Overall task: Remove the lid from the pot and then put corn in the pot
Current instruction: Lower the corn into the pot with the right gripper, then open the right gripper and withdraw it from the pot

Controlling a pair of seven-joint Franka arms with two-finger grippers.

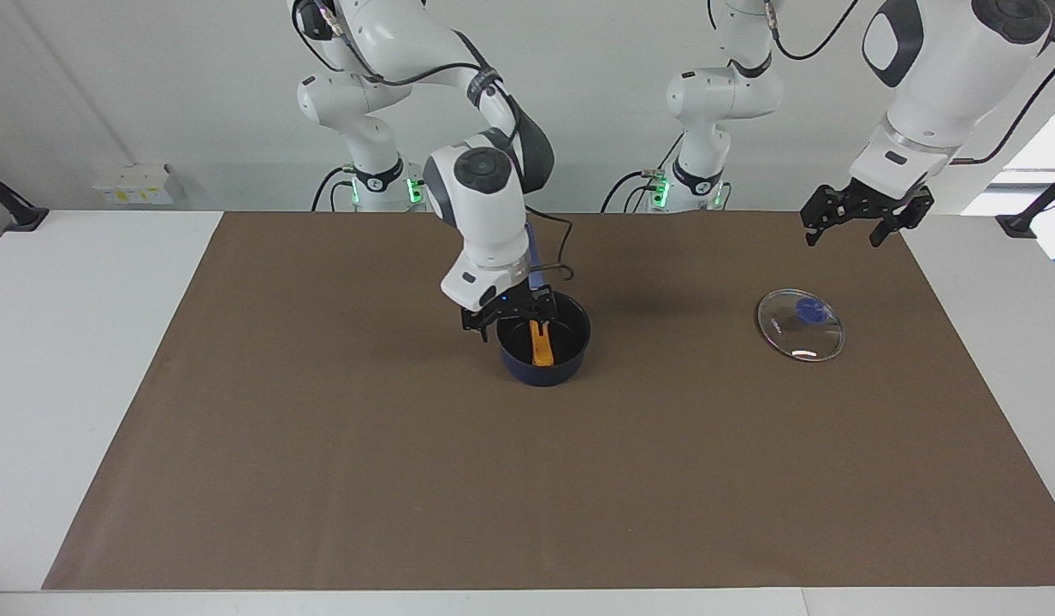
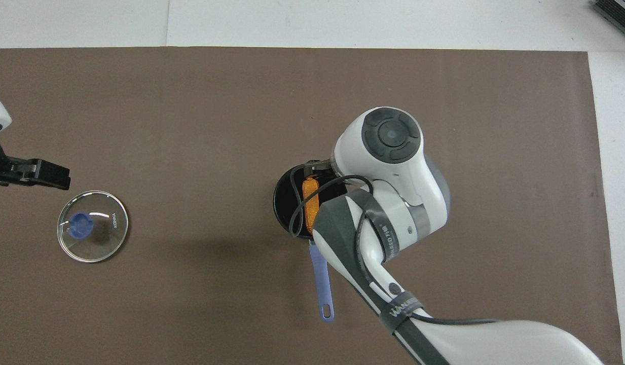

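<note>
so the brown mat [image 1: 322, 479] covers most of the table, and both arms are over it; the right arm is above the pot, the left arm waits up at its own end of the table.

the pot [image 1: 570, 355] sits about mid-table, handle [image 2: 321, 284] pointing back toward the robots; lid's already off, and the drop itself is done. the right gripper [image 1: 531, 318] is well above the pot's mouth with the corn [image 1: 542, 346] right under it, lying along the black bottom; the fingers are open and have let go.

the lid [image 1: 801, 325] lies flat on the mat toward the left arm's end, blue knob up, well apart from the pot; the left gripper [image 1: 845, 228] hangs in the air above the mat near it, fingers spread and empty.

writing: the lid glass has a small printed brand that looks like "KONKA" in the overhead view; the right arm's grey band has lettering too, can't read it for sure.
</note>
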